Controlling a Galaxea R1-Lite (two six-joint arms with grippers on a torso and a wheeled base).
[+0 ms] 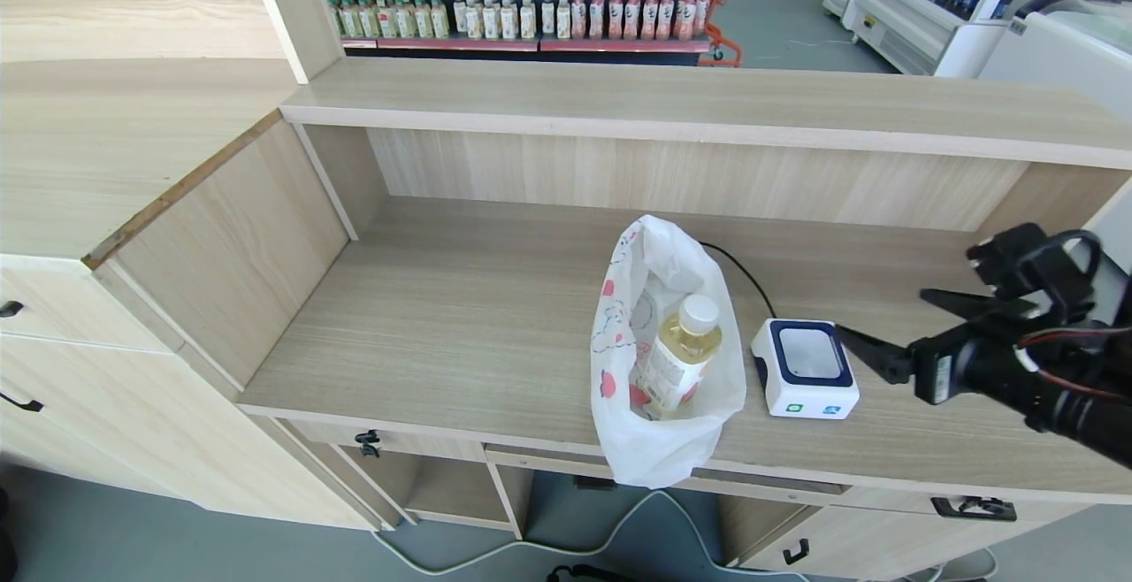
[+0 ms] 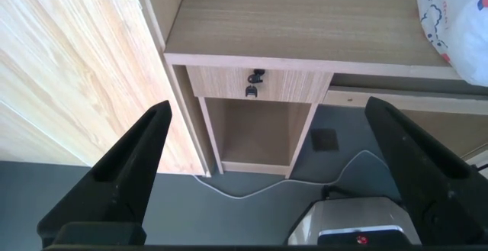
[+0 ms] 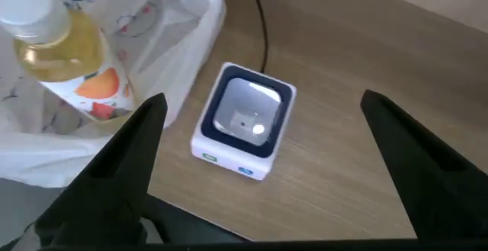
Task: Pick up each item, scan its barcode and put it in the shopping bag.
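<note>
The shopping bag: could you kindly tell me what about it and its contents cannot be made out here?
The bottle base: head view, hidden behind the bag wall.
Anything under the bottle: head and right wrist views, covered by the bottle and crumpled plastic.
The label print: head view, too small to read.
Most of the bag: left wrist view, cut off at the picture's corner.

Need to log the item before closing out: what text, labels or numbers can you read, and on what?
No text can be read.
Label on the bottle in the shopping bag: too blurred.
Two marks on the scanner: too small.
Labels on the shelf bottles behind: too small.
</note>
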